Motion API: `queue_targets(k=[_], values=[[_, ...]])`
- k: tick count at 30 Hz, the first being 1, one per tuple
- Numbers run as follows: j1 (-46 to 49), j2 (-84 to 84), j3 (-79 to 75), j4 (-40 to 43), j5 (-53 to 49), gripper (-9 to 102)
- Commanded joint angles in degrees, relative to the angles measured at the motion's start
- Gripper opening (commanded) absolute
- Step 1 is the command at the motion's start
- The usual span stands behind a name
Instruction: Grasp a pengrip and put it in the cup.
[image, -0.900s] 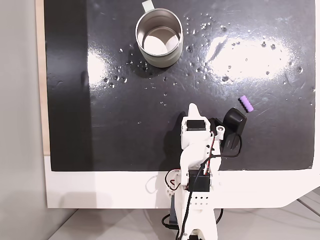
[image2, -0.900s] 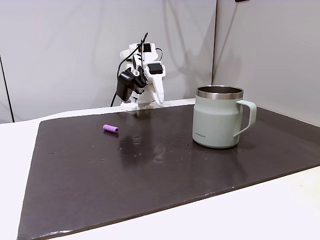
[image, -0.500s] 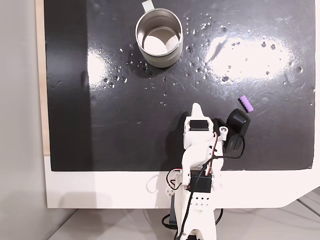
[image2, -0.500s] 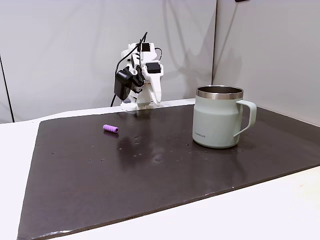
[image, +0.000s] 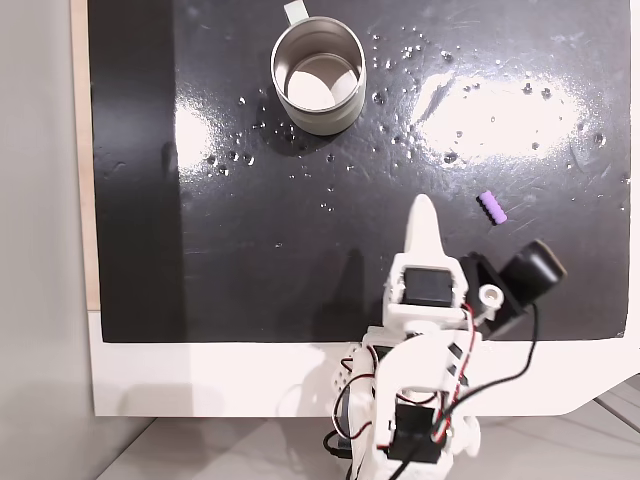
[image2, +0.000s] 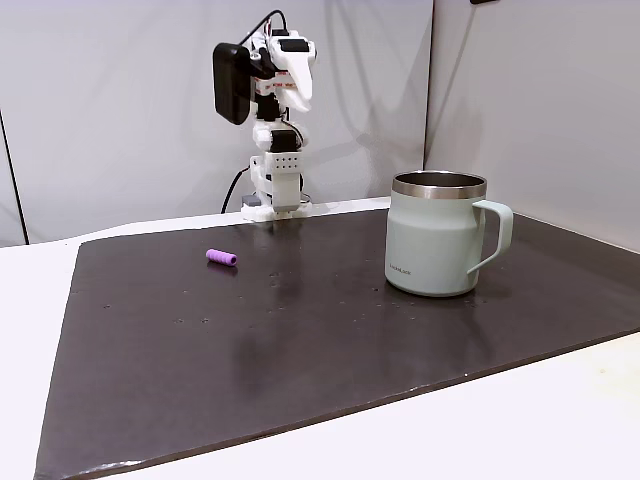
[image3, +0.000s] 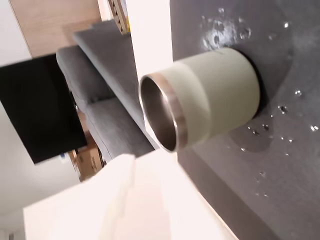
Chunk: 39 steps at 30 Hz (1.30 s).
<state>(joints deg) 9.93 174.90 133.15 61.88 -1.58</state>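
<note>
Hand (image: 424, 203) position: raised above the near edge of the black mat (image: 250, 250), its white tip pointing toward the far side of the mat in a fixed view. In another fixed view the hand (image2: 297, 100) is held high on the folded arm (image2: 272, 150), well clear of the surface. Whether its fingers are spread or pressed together cannot be told; one white finger (image3: 125, 200) shows close and blurred in the wrist view, with nothing seen between the fingers.

Pengrip (image: 490, 207): a small purple ribbed cylinder lying flat on the mat, just to the right of the hand tip in the top-down fixed view and apart from it. In the side-on fixed view the pengrip (image2: 222, 258) lies below the hand and to its left, nearer the camera than the arm base.

Cup (image: 318, 76): standing upright on the mat, well ahead of the hand and somewhat to its left in the top-down view, far from the pengrip. Its body is pale green with a silver rim, and the cup (image2: 445, 235) carries a handle on the right in the side-on view. The wrist view shows the cup (image3: 210, 102) with its open mouth in sight.

Surroundings: the mat lies on a white tabletop (image: 200, 375). A black camera housing (image: 525, 275) sits at the hand's right side. Small bright specks dot the mat around the cup. No object lies between the hand and the pengrip, or between the pengrip and the cup.
</note>
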Motion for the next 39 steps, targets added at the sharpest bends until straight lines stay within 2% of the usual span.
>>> queue_targets(k=[1, 10, 14, 24, 39], values=[[7.5, -11.0, -16.3, 4.1, 0.3, 0], [18.2, -46.0, -52.3, 20.2, -6.5, 0], [21.8, -55.5, -60.6, 24.8, -10.1, 0], [27.0, -69.3, -63.1, 28.2, -21.1, 0], [30.3, -90.9, -68.2, 26.5, -23.2, 0]])
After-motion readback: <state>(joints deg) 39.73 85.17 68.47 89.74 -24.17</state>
